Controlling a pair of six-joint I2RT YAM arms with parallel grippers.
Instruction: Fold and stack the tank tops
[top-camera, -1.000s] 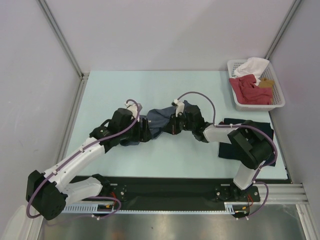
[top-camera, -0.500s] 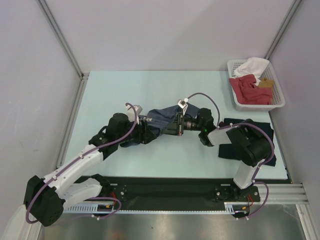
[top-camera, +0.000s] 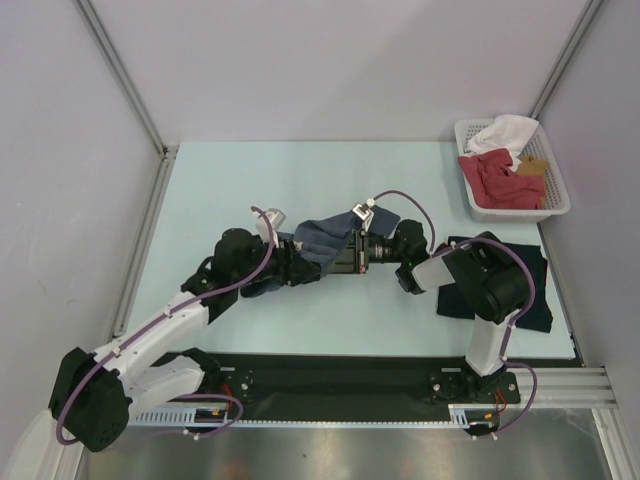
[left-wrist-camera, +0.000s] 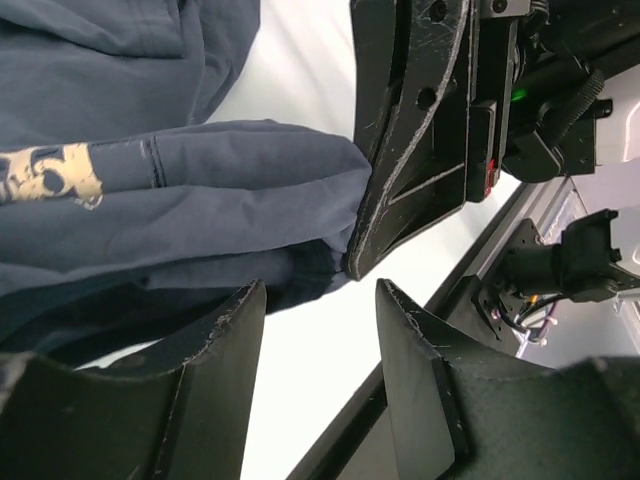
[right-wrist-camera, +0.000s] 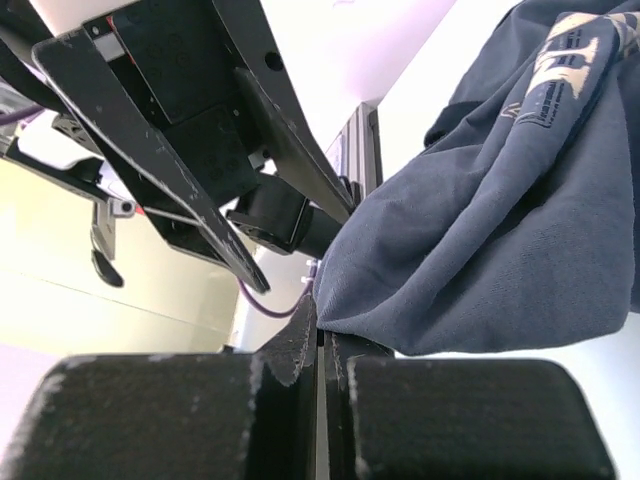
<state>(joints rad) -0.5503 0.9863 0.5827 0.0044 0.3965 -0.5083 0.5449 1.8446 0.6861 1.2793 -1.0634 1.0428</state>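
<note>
Compared with a second ago, the left gripper (top-camera: 300, 268) has reached further right, close to the right gripper (top-camera: 342, 257), and its jaws have narrowed. They are still parted: the left wrist view shows bare table between its fingers (left-wrist-camera: 225, 350), with cloth just past the tips. The right gripper has swung level and is clenched on a fold of the slate-blue tank top (top-camera: 318, 238), which sits mid-table. The top is bunched, its long axis slanting from near-left up to far-right, one end raised at the right gripper's pinch, white lettering (right-wrist-camera: 570, 60) showing. The navy tank top (top-camera: 538, 300) lies flat at the right, partly under the right arm. Beyond it a basket (top-camera: 515, 212) holds a red garment (top-camera: 500, 180) and a white garment (top-camera: 505, 132)
</note>
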